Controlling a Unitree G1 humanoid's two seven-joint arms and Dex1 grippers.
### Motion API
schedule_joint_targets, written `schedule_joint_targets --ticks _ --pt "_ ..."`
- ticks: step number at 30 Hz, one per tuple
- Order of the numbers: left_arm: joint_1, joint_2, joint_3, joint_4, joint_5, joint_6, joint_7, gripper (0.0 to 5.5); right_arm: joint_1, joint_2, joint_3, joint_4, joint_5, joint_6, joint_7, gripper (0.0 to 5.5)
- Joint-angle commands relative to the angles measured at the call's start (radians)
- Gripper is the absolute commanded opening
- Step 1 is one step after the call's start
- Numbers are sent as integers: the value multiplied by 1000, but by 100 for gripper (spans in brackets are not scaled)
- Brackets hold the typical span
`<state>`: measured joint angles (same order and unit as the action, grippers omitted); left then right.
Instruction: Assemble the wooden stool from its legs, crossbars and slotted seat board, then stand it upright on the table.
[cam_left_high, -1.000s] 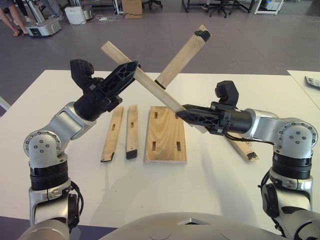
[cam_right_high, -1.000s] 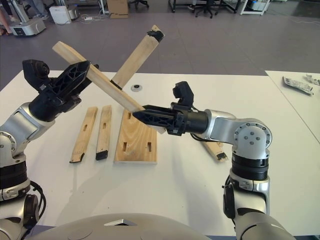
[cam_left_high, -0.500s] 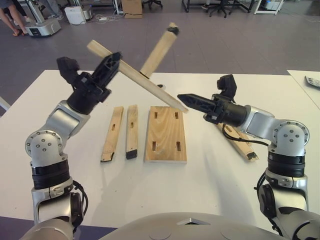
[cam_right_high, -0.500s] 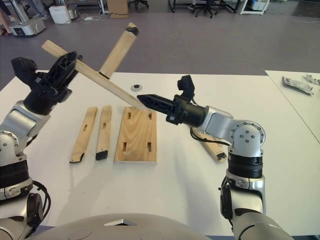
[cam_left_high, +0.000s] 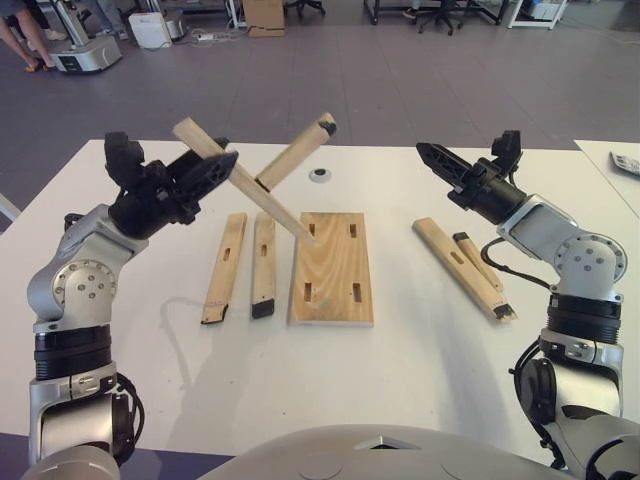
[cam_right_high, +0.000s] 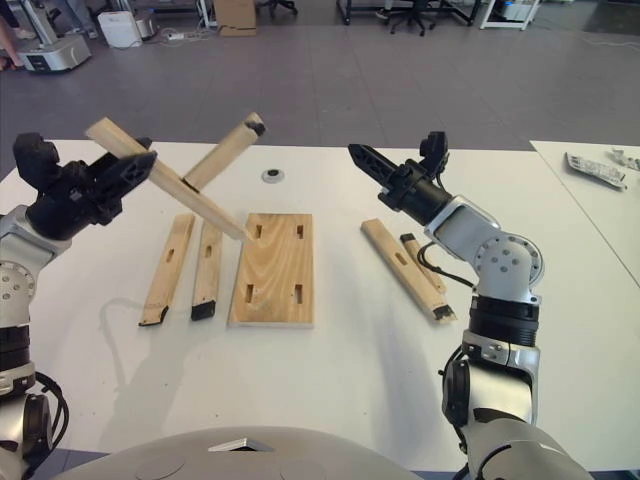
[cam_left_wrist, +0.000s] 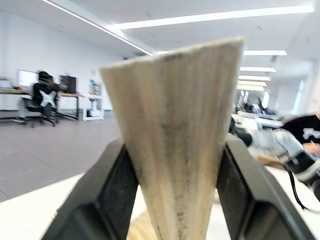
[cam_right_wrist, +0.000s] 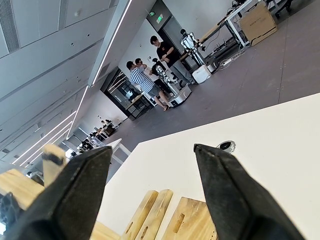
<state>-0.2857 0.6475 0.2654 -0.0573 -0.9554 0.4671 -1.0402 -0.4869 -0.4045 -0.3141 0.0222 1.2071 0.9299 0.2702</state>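
While the big white table (cam_left_high: 420, 400) holds the seat board (cam_left_high: 332, 275) lying flat in the middle, the stool is far from done. I think the job is at the step of building the legs. The left gripper (cam_left_high: 222, 160) is squeezed tight on a pair (cam_left_high: 250, 187) of sticks, joined like a T. It holds them up in the air, tilted, just above the left side of the board, with one low end near a far slot. The right gripper (cam_left_high: 432, 157) is up over the far right part of the table. Its two fingers are spread apart and there is nothing in them.

My guess is that the next move needs the low end of the T to line up with a slot. The free gripper could help steady it. Or it could go down for a stick on its own side.

Now the count. There is one seat board with four slots. There is one joined pair, made of two sticks. Two loose sticks lie left of the board, an outer one (cam_left_high: 226, 262) and an inner one (cam_left_high: 264, 258). Two more lie right of it, a wide one (cam_left_high: 455, 262) and a thin one (cam_left_high: 485, 277), side by side. That makes six sticks. One small round hole (cam_left_high: 319, 175) sits in the table behind the board.
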Motion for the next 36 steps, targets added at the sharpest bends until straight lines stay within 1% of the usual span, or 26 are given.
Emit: schedule_joint_targets --ticks 1,6,9,14,19,31,36 --pt "13 56 -41 31 84 -45 -165 206 -22 -5 -3 3 -27 7 11 306" --pt "-15 32 -57 29 127 -130 -298 206 -30 -3 -1 11 -39 27 20 306" --pt "-19 33 -69 26 135 -140 -331 206 -39 1 0 16 -44 32 25 306" --pt "-2 43 -121 18 181 -146 -396 206 -46 1 -5 22 -49 37 30 306" --pt "-20 40 -158 28 215 -153 -430 206 -46 6 -7 16 -44 42 24 306" --pt "-152 23 -248 187 318 -206 -493 206 -54 25 -7 10 -37 52 16 306" --pt "-144 22 -297 184 367 -170 -450 206 -45 36 -7 0 -32 58 13 306"
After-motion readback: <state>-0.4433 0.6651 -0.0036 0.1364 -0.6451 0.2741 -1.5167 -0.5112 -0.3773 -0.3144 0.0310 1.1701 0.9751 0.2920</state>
